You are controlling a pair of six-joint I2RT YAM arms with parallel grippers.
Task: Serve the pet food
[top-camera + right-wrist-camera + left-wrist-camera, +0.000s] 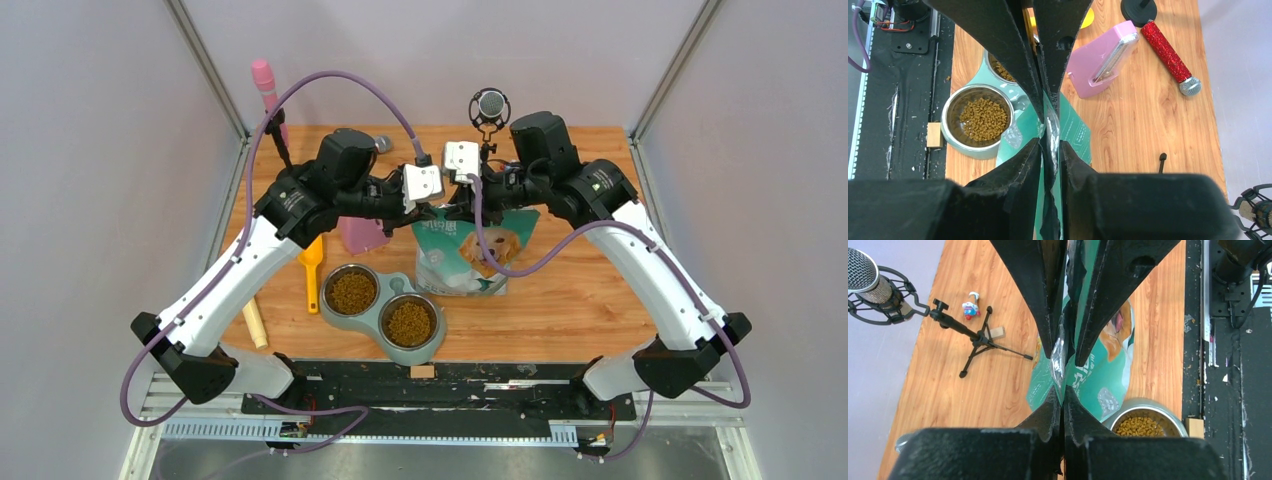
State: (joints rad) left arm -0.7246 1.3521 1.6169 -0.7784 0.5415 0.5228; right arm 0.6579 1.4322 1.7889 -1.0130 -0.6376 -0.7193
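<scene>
The pet food [351,291] is brown kibble lying in both steel bowls of a twin feeder [385,345], with the second heap [409,321] to the right. The teal-and-silver bag [462,255] with a golden dog stands behind the feeder. My left gripper [440,208] and right gripper [468,206] meet at its top edge. In the left wrist view my left gripper [1062,390] is shut on the bag's [1098,375] top seam. In the right wrist view my right gripper [1050,142] is part open around the same seam of the bag [1074,131]. Kibble shows in one bowl [1140,426] and in another [983,117].
A yellow scoop [312,268] and a pink box [360,235] lie left of the bag. A wooden stick [255,322] lies at the front left. A pink bottle [265,85] and a microphone on a tripod [490,105] stand at the back. A red glitter microphone [1168,52] lies near the pink box.
</scene>
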